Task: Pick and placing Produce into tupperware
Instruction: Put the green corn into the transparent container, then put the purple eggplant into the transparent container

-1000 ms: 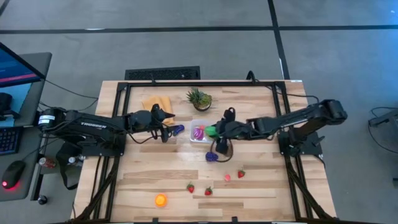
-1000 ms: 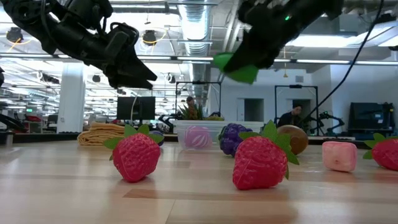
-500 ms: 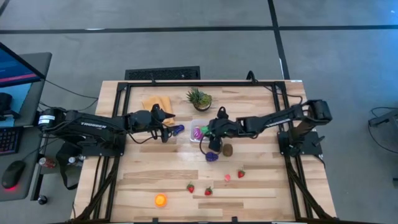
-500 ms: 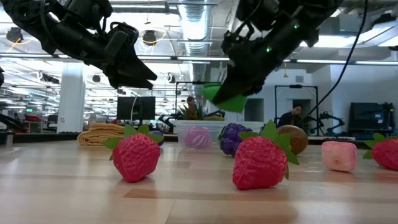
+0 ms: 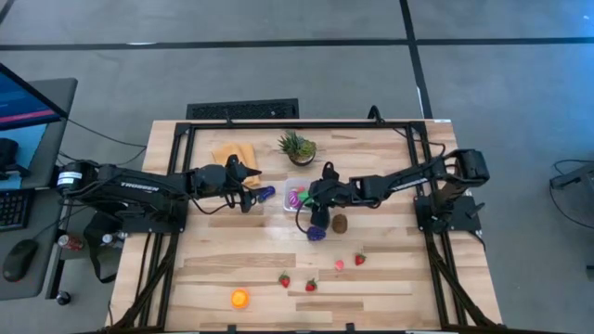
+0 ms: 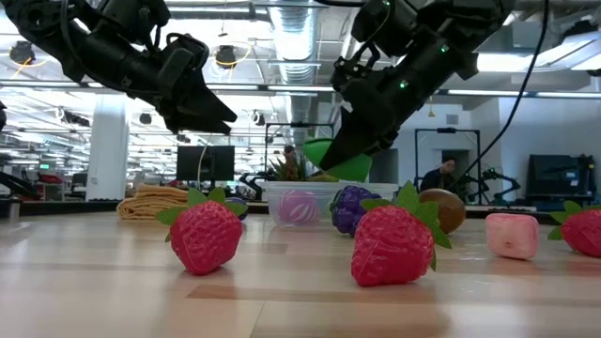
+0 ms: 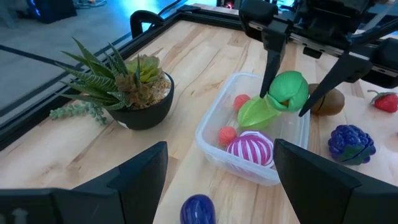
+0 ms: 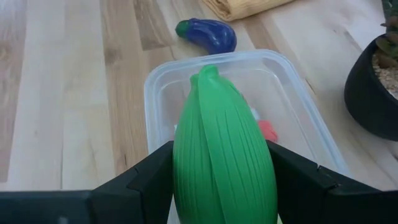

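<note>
While the left claw (image 5: 249,196) hangs spread and empty above the wooden surface (image 5: 223,260), just past the folded yellow cloth (image 5: 233,153), a dark blue-purple eggplant (image 5: 266,193) lies on the boards right beside its tips, between it and the tupperware (image 5: 297,198). That clear container sits near the middle of the surface, in front of the spiky potted plant (image 5: 298,147), and already carries a pink-and-white striped piece (image 7: 249,150) and two small red-orange bits (image 7: 227,134). Directly above the container the right claw (image 5: 312,197) is pinching a green leafy vegetable (image 7: 280,98), which hangs between its two fingers over the open box, its lower end dipping toward the rim. Just in front of the container lie a purple grape cluster (image 5: 316,233) and, to its right, a brown kiwi-like fruit (image 5: 340,223); strawberries (image 5: 359,260) and an orange (image 5: 240,298) rest nearer the front edge.
</note>
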